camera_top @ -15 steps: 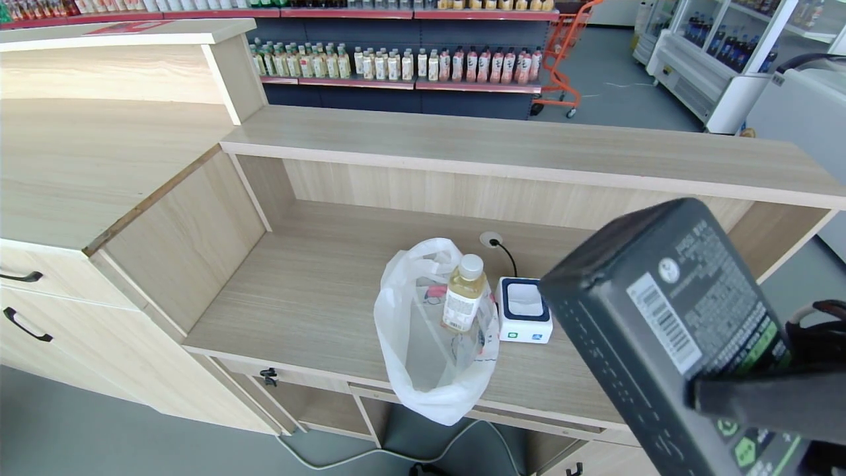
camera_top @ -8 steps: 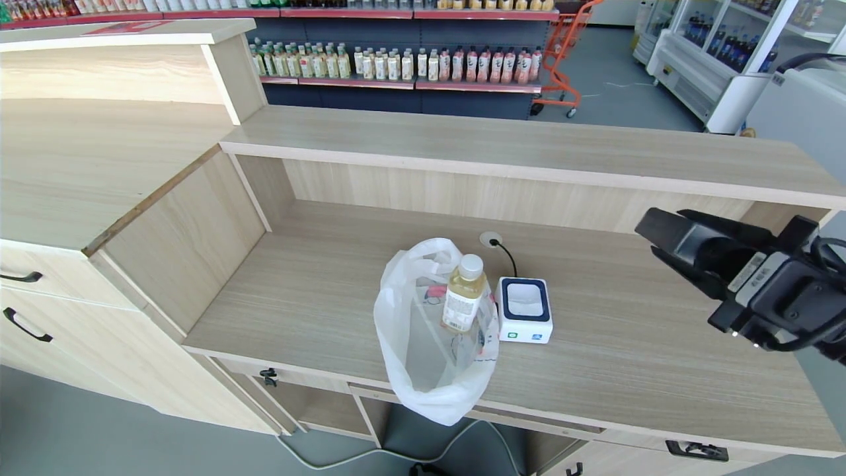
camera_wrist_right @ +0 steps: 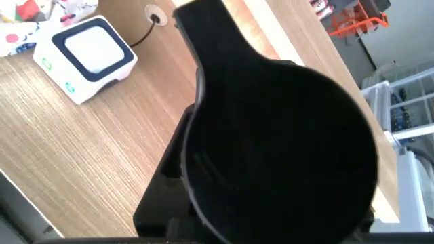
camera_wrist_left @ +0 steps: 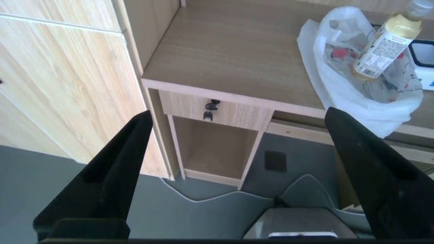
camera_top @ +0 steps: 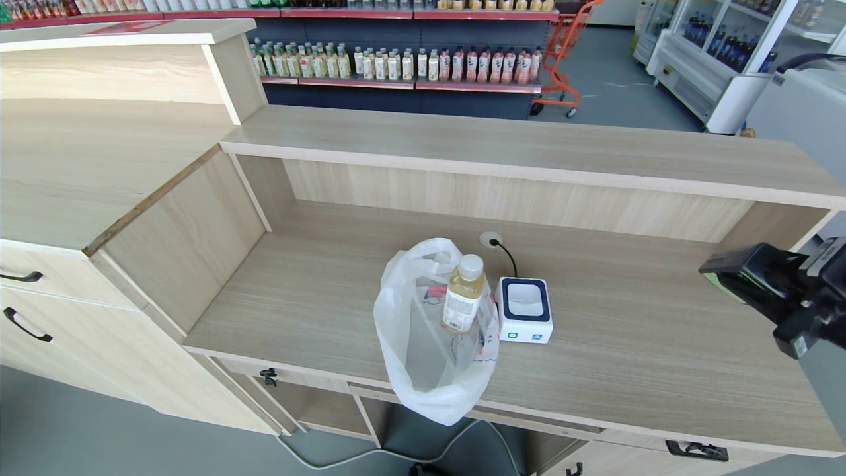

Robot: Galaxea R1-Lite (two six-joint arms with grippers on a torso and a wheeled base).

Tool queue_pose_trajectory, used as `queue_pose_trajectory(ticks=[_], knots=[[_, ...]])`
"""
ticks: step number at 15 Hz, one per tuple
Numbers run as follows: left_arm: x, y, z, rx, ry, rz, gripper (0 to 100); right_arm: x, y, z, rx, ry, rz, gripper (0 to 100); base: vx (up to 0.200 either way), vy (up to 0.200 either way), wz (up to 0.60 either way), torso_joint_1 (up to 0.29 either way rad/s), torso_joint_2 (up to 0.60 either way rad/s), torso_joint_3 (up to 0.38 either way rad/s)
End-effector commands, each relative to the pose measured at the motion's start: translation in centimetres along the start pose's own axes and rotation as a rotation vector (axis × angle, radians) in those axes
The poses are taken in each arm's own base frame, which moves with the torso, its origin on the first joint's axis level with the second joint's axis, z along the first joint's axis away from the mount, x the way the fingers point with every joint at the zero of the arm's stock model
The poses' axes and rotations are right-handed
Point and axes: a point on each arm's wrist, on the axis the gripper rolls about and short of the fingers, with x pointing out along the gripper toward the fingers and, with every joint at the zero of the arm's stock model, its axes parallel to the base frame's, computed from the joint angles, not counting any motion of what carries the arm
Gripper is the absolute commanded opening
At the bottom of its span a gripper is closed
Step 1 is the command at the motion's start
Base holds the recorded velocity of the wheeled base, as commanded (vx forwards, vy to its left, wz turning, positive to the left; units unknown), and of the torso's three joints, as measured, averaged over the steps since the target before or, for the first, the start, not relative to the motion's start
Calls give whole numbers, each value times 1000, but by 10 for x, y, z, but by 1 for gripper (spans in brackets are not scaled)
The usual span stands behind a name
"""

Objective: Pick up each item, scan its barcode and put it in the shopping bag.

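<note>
A white shopping bag (camera_top: 423,350) stands open at the counter's front edge, with a yellowish drink bottle (camera_top: 464,293) upright in it. Just to its right sits the white barcode scanner (camera_top: 523,309). Over the counter's right end my right gripper (camera_top: 773,294) is shut on a black box (camera_top: 737,274) with green label marks. In the right wrist view that black box (camera_wrist_right: 271,135) hides the fingers, and the scanner (camera_wrist_right: 88,54) lies beyond it. My left gripper (camera_wrist_left: 237,183) hangs open out in front of the counter, higher than its top, with the bag (camera_wrist_left: 339,68) and bottle (camera_wrist_left: 386,44) farther off.
The scanner's cable runs to a hole (camera_top: 490,239) in the counter (camera_top: 628,344). A raised ledge (camera_top: 529,149) walls the back, and a taller side panel (camera_top: 192,231) closes the left. Drawers with handles (camera_top: 695,449) sit under the front edge.
The black box was close in front of the head camera, barcode showing. My right gripper has carried it down and right to the counter's right end. Bag, bottle and scanner have not moved.
</note>
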Motion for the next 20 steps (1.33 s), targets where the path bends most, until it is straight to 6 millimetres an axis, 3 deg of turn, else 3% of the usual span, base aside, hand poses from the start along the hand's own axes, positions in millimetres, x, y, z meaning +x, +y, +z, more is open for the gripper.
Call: queue_pose_trajectory(ticks=[1,6,12,15,20], knots=[[0,0,0,0,0,0,100,2,1,-2,29,3,21,0,0,0,0,0,0,0],[0,0,0,0,0,0,100,42,17,-7,689,13,169,0,0,0,0,0,0,0],[0,0,0,0,0,0,100,104,38,-29,1294,103,201,0,0,0,0,0,0,0],[0,0,0,0,0,0,100,122,54,-45,1318,177,214,0,0,0,0,0,0,0],[0,0,0,0,0,0,100,155,63,-45,1309,160,255,0,0,0,0,0,0,0]])
